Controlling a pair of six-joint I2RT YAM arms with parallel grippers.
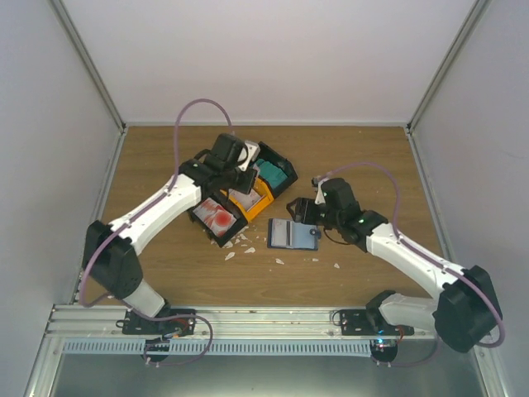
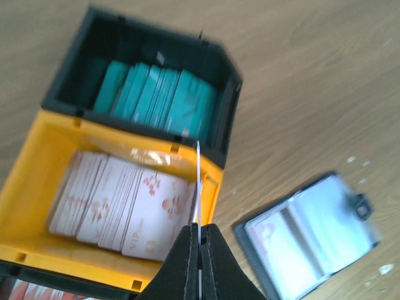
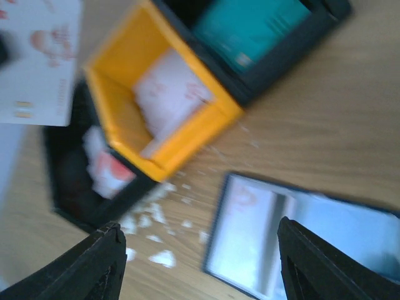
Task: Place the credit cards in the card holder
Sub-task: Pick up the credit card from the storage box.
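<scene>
The top view shows the whole brown wooden worktop (image 1: 165, 281) and both arms. Three small bins stand touching in a slanted row. The yellow plastic bin (image 1: 252, 201) is in the middle. The black plastic bin (image 1: 279, 169) sits behind it to the right, and the second black plastic bin (image 1: 216, 219) sits in front of it to the left. The left arm (image 1: 157, 217) stretches far out and bends down over the yellow bin. The right arm (image 1: 413, 258) leans in low, and its tip is to the right of the yellow bin.

Only the left wrist view shows the grip. The left pincer (image 2: 199, 234) has its fingers pressed together on a thin pale card (image 2: 198, 175). The card is seen edge-on, standing straight up over the right wall of the yellow bin. Inside the yellow bin lies a stack of pale pinkish cards (image 2: 119, 203). A row of teal cards (image 2: 156, 94) fills the black bin behind it.

The right wrist view shows the held card's flat face, pale with pink marks, big and blurry to the left of the yellow bin. It also shows white cards with a red blotch (image 3: 103, 169) in the second black bin, and tiny white scraps (image 3: 156, 256) on the wood in front of that bin. The right pincer (image 3: 200, 226) has its fingers wide apart with nothing between them. It hangs over the navy-blue folding card holder (image 3: 300, 240), which lies open and flat, in front of the yellow bin to the right and not touching it
</scene>
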